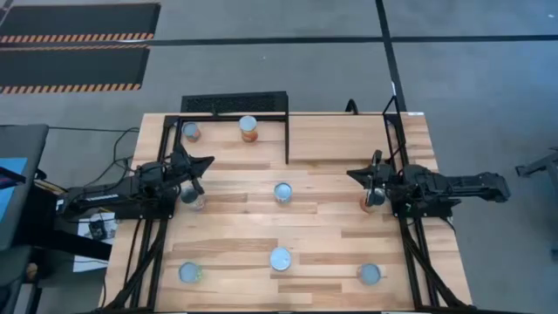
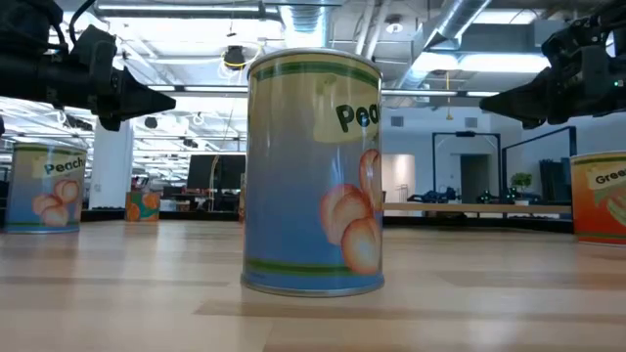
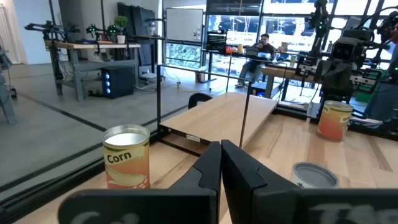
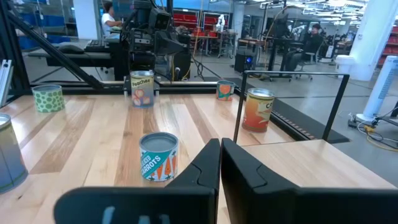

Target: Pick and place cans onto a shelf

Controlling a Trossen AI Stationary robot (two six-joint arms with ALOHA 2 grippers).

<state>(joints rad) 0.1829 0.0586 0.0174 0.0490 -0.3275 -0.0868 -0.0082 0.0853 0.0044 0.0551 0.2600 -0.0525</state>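
Observation:
Several small tin cans stand upright on the wooden table: one at the centre (image 1: 282, 192), three along the near edge (image 1: 280, 258), two at the far left (image 1: 248, 128) by the shelf's black bars (image 1: 288, 139), one under each arm. The shelf's light-wood plank shows bare in the left wrist view (image 3: 217, 118) and the right wrist view (image 4: 298, 165). My left gripper (image 1: 207, 162) is shut and empty, held above the table at its left side. My right gripper (image 1: 352, 174) is shut and empty above the right side. Both point inward over the table, above the centre can.
A black slatted grille (image 1: 234, 103) lies beyond the table's far edge. A peach can (image 2: 313, 171) stands close in front of the low camera. People sit at desks in the room behind (image 3: 264, 43). Bare wood lies between the cans.

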